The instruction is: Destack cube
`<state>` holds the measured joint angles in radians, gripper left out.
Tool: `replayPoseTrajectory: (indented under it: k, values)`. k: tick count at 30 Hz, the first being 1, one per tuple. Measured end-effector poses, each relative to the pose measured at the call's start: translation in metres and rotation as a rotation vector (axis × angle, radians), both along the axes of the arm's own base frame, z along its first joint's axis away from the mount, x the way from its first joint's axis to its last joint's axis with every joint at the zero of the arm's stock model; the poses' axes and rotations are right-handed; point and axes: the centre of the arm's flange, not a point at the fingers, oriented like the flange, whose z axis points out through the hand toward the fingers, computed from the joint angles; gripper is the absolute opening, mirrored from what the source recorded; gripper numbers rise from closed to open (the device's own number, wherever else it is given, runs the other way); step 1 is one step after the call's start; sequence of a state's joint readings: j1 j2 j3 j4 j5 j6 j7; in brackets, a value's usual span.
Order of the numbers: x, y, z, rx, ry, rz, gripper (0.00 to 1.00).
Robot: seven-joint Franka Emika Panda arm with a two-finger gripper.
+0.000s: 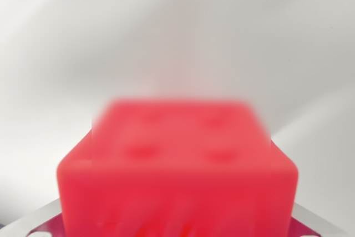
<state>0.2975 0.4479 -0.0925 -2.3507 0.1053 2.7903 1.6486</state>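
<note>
Nearest to us, at the bottom edge of the wrist view, we see a red cube (177,176) filling the lower middle of the picture, so close that it is badly blurred. Its top face shows four faint round dimples. At the lower left and lower right corners, thin slivers of pale metal (33,220) with a magenta edge peek out from behind the cube; we cannot say what they belong to. We cannot tell whether the jaws are spread, pressed together or pinching the cube, since no part of them shows clearly. Beyond the cube, the far bench (177,31) is plain white with soft grey shadows.
</note>
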Motion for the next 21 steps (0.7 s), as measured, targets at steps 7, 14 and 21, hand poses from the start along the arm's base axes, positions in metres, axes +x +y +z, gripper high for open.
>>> replayPoseTrajectory:
  k: [7,14,21]
  values:
    - [0.000,0.000,-0.010,0.000,0.001,0.000,0.00]
    - [0.000,0.000,-0.019,0.001,0.000,0.000,0.00]
    - [0.000,0.000,-0.024,0.001,-0.001,-0.001,0.00]
